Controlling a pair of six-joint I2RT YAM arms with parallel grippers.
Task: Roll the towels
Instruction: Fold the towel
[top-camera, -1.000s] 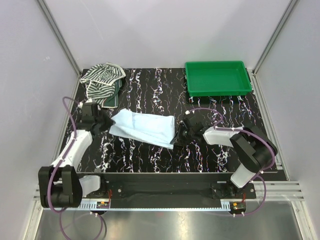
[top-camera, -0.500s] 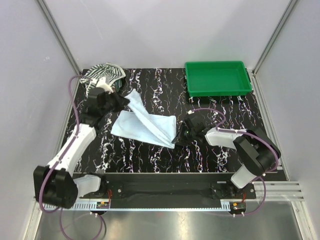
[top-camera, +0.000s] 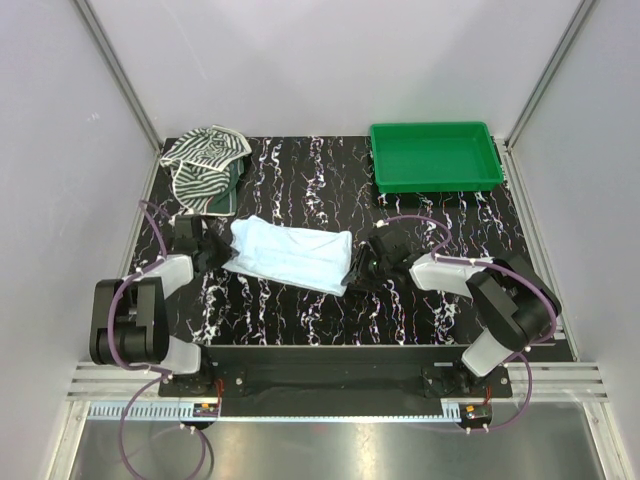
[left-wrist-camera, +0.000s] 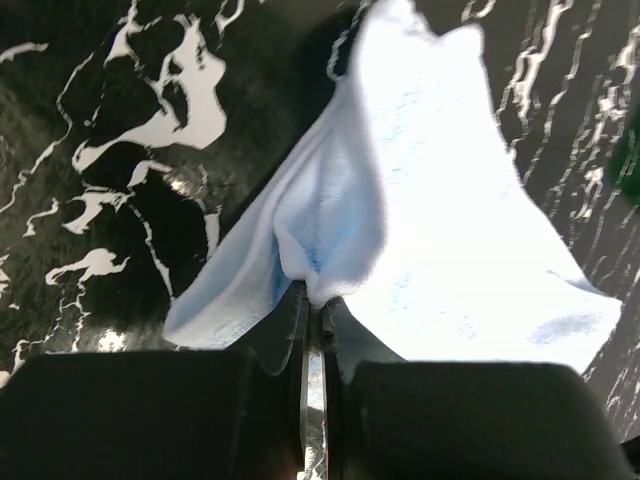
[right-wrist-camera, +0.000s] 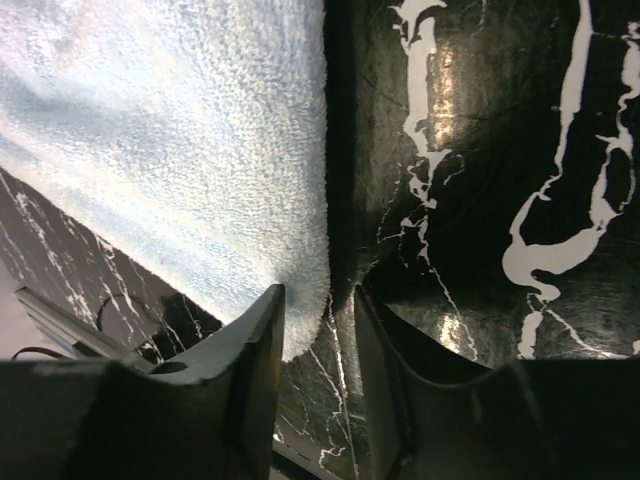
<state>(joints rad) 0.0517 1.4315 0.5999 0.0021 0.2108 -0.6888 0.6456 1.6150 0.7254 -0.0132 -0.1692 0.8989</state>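
Blue towel (right-wrist-camera: 180, 150) corner between parted right fingers (right-wrist-camera: 250, 370)

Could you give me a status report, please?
Left gripper shut on blue towel. Right gripper open at its other end. Towel not rolled. Striped towel bunched far-left.

Between the left gripper (top-camera: 208, 250) and right gripper (top-camera: 357, 272) lies one towel (top-camera: 292, 255); other towel (top-camera: 203, 165) back-left, tray (top-camera: 436, 156) back-right.

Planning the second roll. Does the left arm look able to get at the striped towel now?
Probably not straight away: the left end effector is shut on the pale blue towel. Once it lets go, the striped towel lies just beyond it in the far left corner, nothing between.
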